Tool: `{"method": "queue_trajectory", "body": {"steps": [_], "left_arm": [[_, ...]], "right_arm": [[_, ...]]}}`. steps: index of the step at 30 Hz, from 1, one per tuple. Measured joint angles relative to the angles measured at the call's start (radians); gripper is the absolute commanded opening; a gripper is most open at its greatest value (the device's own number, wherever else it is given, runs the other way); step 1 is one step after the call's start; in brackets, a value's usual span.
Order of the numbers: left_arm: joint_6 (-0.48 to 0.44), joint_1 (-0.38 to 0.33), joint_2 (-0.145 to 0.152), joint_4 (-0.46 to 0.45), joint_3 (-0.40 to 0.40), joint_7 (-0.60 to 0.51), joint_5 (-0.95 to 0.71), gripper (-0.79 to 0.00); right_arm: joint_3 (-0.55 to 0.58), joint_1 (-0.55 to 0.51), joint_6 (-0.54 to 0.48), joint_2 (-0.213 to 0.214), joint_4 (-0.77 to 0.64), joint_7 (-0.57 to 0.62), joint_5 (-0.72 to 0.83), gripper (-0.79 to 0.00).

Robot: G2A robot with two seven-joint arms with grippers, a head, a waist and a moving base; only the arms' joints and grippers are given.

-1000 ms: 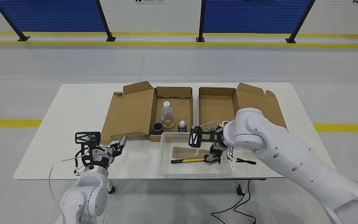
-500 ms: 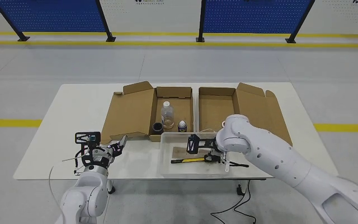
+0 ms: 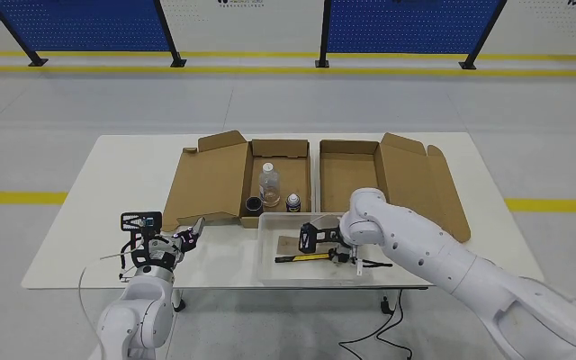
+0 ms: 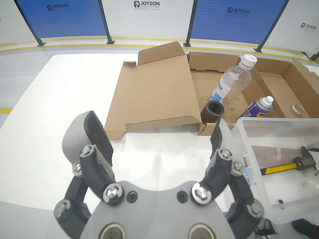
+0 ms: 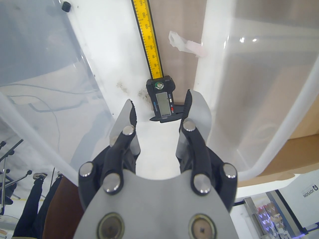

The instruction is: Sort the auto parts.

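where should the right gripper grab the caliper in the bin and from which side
I'd take the digital caliper by its black display head, coming straight down from above with the right gripper spanning the head's width. It lies flat on the clear bin's floor, and the head is bulkier than the thin yellow beam.

White table (image 3: 108, 180) on grey floor (image 3: 288, 103); yellow stripes (image 3: 252, 69) before blue partition panels (image 3: 81, 22).

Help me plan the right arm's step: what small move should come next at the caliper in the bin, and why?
Probably lower the right gripper straight down a little. Its jaws stand open astride the display head of the caliper, which lies flat in the clear bin, and they seem to be just above it.
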Motion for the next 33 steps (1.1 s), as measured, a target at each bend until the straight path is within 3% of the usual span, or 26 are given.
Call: {"method": "queue_trajectory", "body": {"steps": [19,33], "left_arm": [[0.0,0.0,0.0,0.0,0.0,0.0,0.0,0.0],[0.0,0.0,0.0,0.0,0.0,0.0,0.0,0.0]], "right_arm": [[-0.064,0.015,-0.044,-0.098,0.168,-0.044,-0.017,-0.425],[-0.093,0.028,-0.055,-0.135,0.22,-0.055,-0.013,-0.425]]}}
